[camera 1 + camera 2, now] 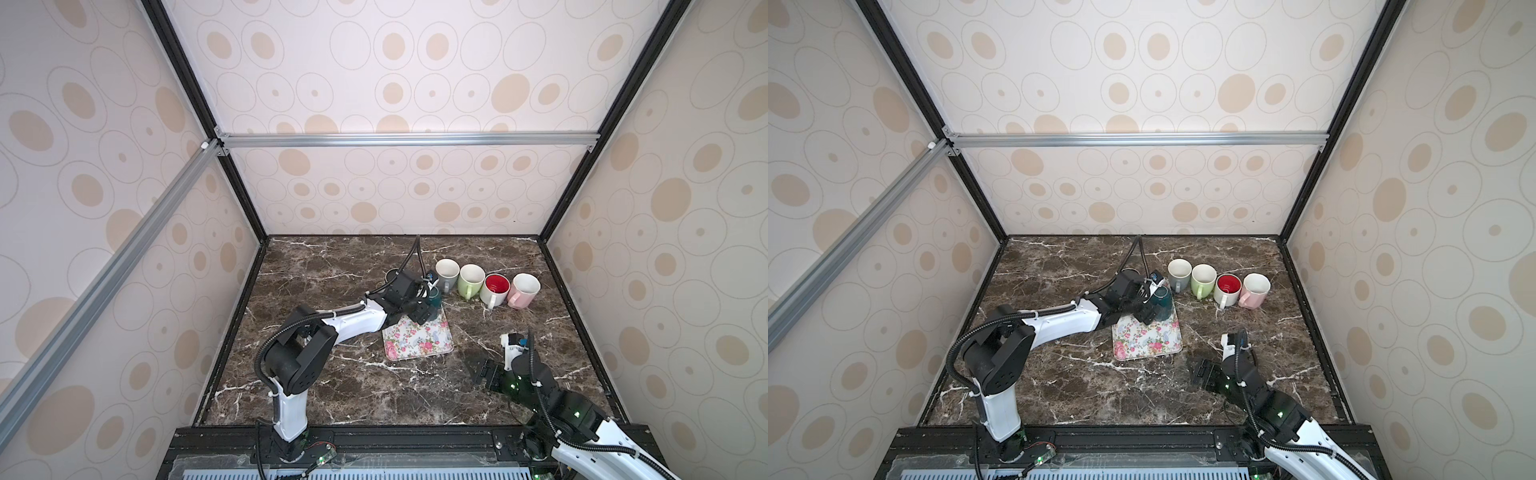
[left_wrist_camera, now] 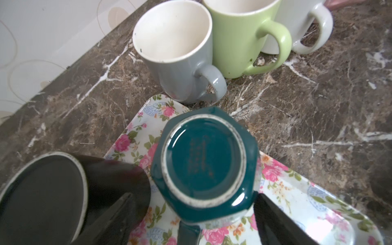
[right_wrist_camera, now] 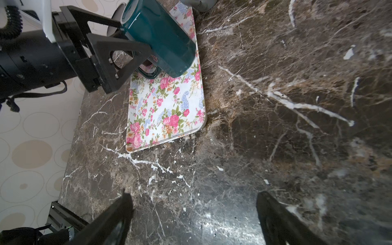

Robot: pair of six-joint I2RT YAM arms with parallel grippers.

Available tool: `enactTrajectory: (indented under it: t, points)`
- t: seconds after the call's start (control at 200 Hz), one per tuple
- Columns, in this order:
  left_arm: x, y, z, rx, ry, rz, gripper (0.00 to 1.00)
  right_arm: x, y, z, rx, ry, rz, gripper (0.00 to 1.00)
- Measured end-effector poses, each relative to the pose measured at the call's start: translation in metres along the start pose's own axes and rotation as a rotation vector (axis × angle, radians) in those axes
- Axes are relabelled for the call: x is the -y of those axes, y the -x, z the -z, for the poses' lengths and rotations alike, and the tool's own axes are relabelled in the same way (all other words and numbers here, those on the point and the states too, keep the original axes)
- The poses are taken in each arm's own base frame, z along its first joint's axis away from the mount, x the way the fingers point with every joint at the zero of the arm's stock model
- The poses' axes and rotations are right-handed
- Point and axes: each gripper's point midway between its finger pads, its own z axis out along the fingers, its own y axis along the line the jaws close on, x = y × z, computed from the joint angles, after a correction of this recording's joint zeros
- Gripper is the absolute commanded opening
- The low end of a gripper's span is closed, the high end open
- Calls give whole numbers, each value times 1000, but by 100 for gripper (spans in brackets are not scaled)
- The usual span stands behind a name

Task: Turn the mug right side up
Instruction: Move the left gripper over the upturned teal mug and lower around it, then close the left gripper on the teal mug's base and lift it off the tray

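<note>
The dark teal mug (image 1: pixel 434 297) (image 1: pixel 1162 301) stands upside down on the far corner of the floral tray (image 1: pixel 415 345) (image 1: pixel 1146 341). In the left wrist view its base (image 2: pixel 203 161) faces up and its handle points toward the camera. My left gripper (image 1: pixel 426 312) (image 2: pixel 191 200) straddles it, open. One finger (image 2: pixel 267 212) touches the mug's side, while a gap of tray separates the opposite finger (image 2: pixel 118 212) from it. In the right wrist view the left gripper's fingers (image 3: pixel 118 49) flank the mug (image 3: pixel 159 40). My right gripper (image 1: pixel 478 370) (image 1: pixel 1198 370) (image 3: pixel 194 203) hangs open and holds nothing, low over the marble.
A black mug (image 2: pixel 53 201) stands upside down beside the teal one. Behind the tray, a grey mug (image 1: pixel 446 270) (image 2: pixel 176 53), a green mug (image 1: pixel 471 278) (image 2: pixel 237 36), a white mug with red inside (image 1: pixel 494 286) and a pink mug (image 1: pixel 524 289) stand upright in a row.
</note>
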Motion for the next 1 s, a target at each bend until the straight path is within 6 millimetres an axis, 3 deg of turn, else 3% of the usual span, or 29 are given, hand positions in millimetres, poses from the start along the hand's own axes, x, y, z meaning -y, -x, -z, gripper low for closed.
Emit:
enactTrajectory:
  t: [0.23, 0.32, 0.775, 1.0]
  points:
    - [8, -13, -2, -110, -61, -43, 68, 7, -6, -2, -30, -34, 36, 94]
    - [9, -14, 1, -135, -80, -49, 60, 10, -8, -2, -39, -45, 48, 94]
    - [5, -7, 20, -220, -110, -82, 53, 14, -11, 4, -46, -51, 74, 94]
    - [0, -22, 24, -277, -120, -98, 48, 9, -6, 13, -2, 0, 70, 94]
